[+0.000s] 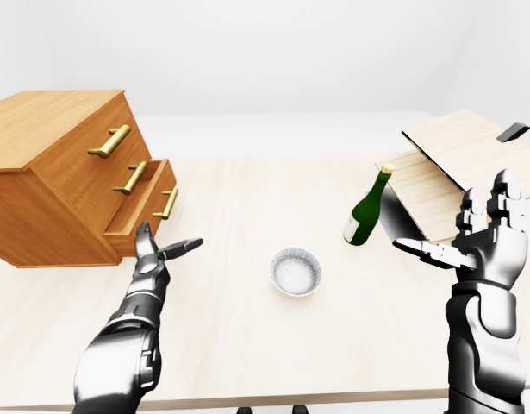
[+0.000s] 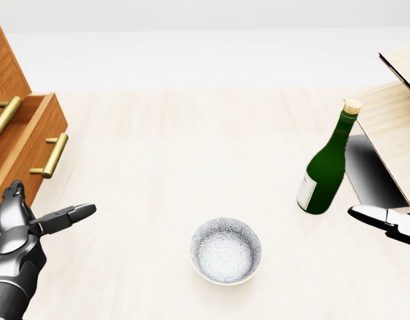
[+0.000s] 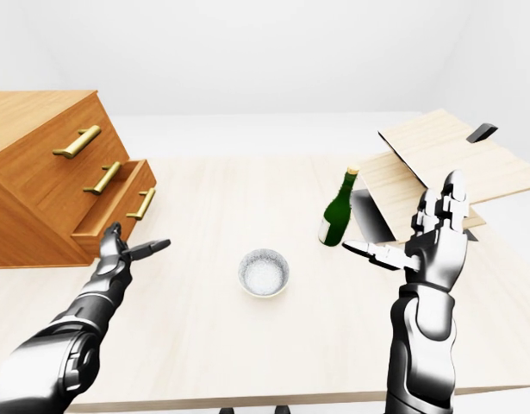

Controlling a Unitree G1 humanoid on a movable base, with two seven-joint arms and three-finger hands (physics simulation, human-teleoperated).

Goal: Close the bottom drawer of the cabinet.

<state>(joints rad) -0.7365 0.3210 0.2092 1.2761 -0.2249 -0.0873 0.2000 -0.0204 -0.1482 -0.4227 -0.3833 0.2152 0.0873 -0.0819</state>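
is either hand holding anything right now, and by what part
Nothing is held. The left hand is open just short of the bottom drawer; the right hand is open beside the bottle.

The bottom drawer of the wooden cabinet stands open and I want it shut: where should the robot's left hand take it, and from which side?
Best on the flat front panel of the open bottom drawer, around its brass bar handle. Come from the left-eye view's lower right, where the open left hand already hovers; the front faces that way, so a push should slide it into the wooden cabinet.
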